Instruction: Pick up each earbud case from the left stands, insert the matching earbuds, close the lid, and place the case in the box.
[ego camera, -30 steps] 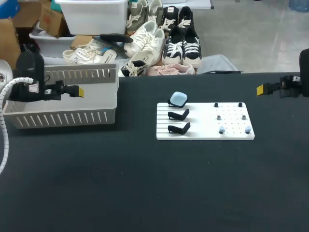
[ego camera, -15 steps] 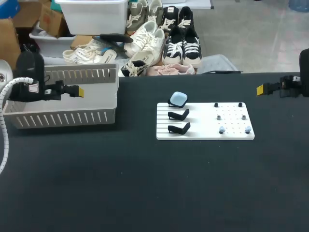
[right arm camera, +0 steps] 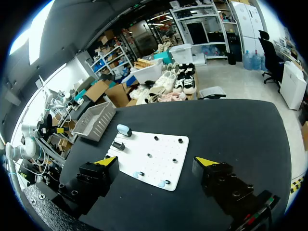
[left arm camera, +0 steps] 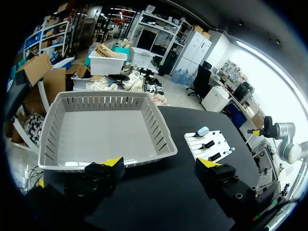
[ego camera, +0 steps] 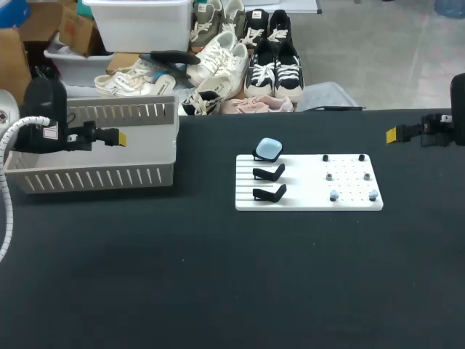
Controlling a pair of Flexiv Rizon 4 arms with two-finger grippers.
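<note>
Black table carrying a white board right of middle. Standing along the board's left side, near to far, three black stands. Nearest stand and middle stand showing bare black cradles. Sitting level with the nearest stand on the board's right part, two light blue earbuds, apart from each other. Farther back, two small grey pieces, then two small black pieces, too small for telling more. Farthest stand holding the light blue earbud case, touching no hand.

Sitting at the far left of the table, well apart from the board, a grey slatted box. Left hand hovering at the box, released, yellow-tipped fingers spread wide and gripping nothing, the box lying just ahead of them. Right hand hanging at the far right, beyond the board's far right corner, likewise released and gripping nothing, facing the board from well apart.
</note>
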